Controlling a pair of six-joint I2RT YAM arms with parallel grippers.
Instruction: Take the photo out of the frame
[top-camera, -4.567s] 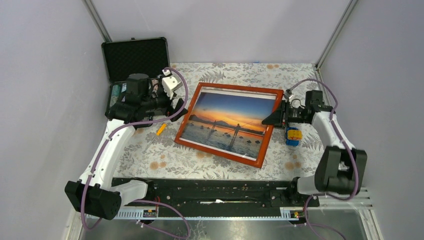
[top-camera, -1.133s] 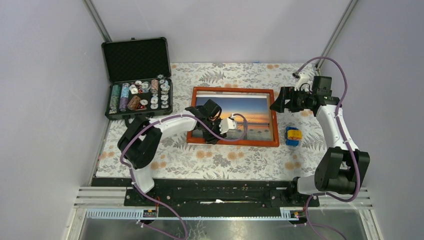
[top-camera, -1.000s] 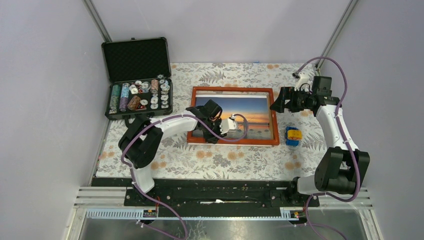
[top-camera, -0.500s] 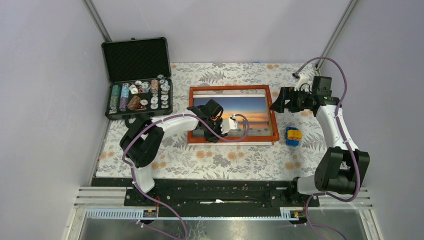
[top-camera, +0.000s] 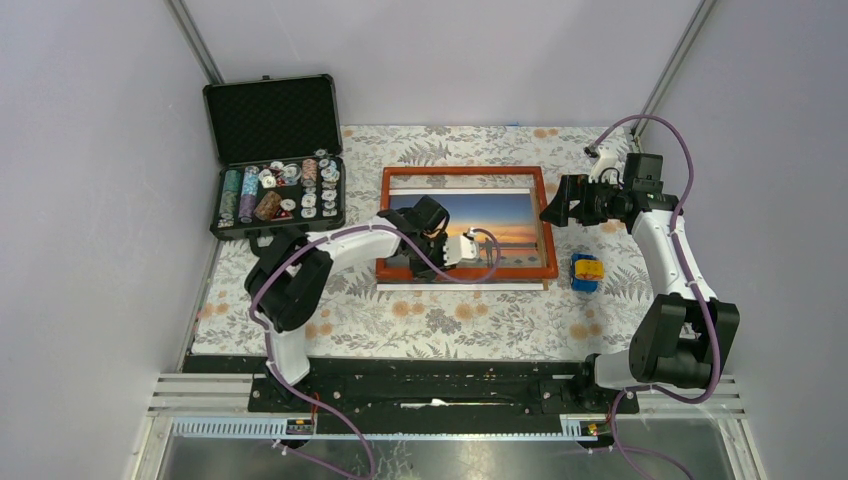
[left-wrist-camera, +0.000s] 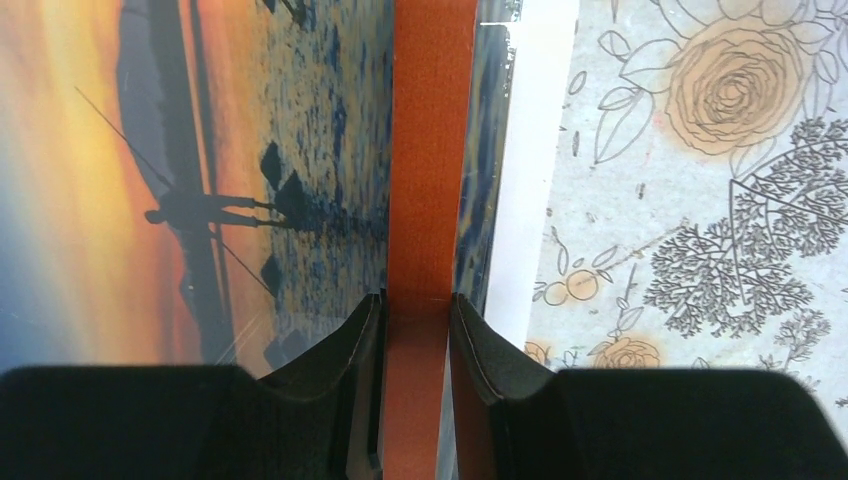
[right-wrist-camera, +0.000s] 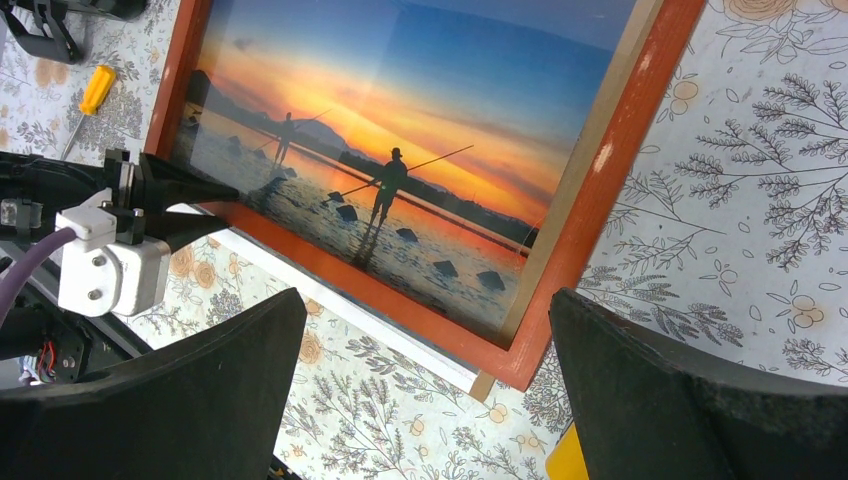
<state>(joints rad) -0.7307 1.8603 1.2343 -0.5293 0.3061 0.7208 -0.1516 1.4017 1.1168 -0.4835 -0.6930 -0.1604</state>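
Observation:
The orange-red frame lies mid-table, and my left gripper is shut on its near rail, one finger on each side. The photo, an orange sunset over blue water with dark figures, shows through the frame. Its white border sticks out past the near rail onto the cloth. My right gripper hangs open, just off the frame's right side and holding nothing. In the right wrist view, the frame's corner, the photo and the white border lie beyond the spread fingers.
An open black case with poker chips stands at the far left. A blue and yellow object sits right of the frame. A yellow screwdriver lies on the flowered cloth left of the frame. A brown backing corner pokes out.
Over the last second the frame has slid toward the far side in the left gripper, uncovering the photo's white border at the near edge. The right arm has stayed put.

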